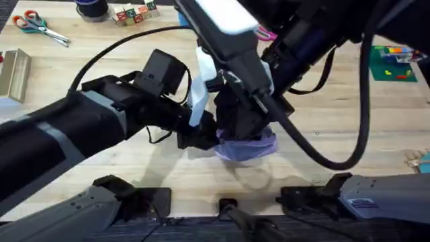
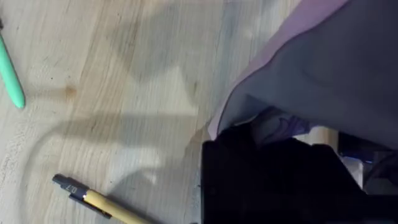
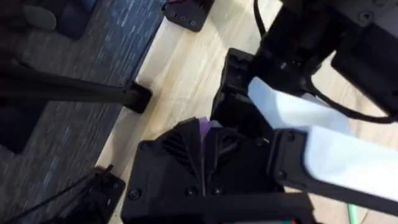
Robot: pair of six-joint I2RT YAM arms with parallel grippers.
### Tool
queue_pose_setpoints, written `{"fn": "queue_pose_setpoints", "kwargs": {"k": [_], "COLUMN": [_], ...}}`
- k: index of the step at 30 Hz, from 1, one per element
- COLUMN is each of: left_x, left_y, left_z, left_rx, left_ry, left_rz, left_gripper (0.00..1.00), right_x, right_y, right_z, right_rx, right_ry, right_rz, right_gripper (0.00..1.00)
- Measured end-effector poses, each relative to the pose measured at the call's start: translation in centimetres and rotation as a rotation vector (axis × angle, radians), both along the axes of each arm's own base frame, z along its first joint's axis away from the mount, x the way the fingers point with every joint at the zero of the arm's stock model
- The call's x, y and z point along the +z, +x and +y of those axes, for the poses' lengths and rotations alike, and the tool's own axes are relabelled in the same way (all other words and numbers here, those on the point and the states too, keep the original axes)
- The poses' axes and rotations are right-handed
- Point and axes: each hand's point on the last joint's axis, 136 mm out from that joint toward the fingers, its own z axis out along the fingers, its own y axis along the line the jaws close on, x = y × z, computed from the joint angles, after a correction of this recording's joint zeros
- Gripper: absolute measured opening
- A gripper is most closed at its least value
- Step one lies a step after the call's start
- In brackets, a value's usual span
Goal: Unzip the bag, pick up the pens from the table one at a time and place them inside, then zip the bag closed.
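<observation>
bag (image 1: 247, 146): 1 | pens: 2, green pen (image 2: 11, 78), yellow pen (image 2: 106, 205) | scissors (image 1: 39, 27): 1

My matt black plastic fingers (image 3: 205, 155) pinch the bag (image 1: 245, 146), soft lavender cloth, creased. Under it the table (image 1: 322, 101) is pale wood, smooth, faintly grained. The yellow pen (image 2: 99, 202) looks like glossy plastic.

1. Scissors (image 1: 40, 27) with red and green handles lie at the far left.
2. Little colored blocks (image 1: 134, 13) sit near the far edge.
3. A small green mat (image 1: 396, 64) lies at the far right.
</observation>
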Motion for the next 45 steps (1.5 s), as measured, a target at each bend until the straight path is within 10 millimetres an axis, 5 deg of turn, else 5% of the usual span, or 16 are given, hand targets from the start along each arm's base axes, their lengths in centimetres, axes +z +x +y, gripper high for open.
{"fn": "queue_pose_setpoints", "kwargs": {"k": [28, 34, 36, 42, 45], "left_x": [0.0, 0.1, 0.1, 0.5, 0.3], "left_y": [0.2, 0.2, 0.2, 0.8, 0.6], "left_z": [-0.1, -0.1, -0.2, -0.5, -0.5], "left_rx": [0.003, 0.001, -0.001, 0.033, 0.020], "left_ry": [-0.002, -0.003, -0.004, -0.034, -0.020], "left_rz": [-0.009, -0.013, -0.016, 0.003, -0.008], "left_gripper": [0.041, 0.041, 0.041, 0.041, 0.041], "right_x": [0.8, 1.0, 1.1, 1.8, 1.7], "right_y": [-0.2, -0.5, -0.7, -1.7, -1.1], "right_z": [0.3, -1.0, -1.7, -3.2, -3.7], "right_rx": [0.004, 0.001, -0.002, 0.018, 0.006], "right_ry": [0.020, -0.025, -0.052, -0.104, -0.126], "right_rz": [0.003, -0.032, -0.043, -0.081, -0.122], "right_gripper": [0.030, 0.038, 0.133, 0.958, 0.994]}}
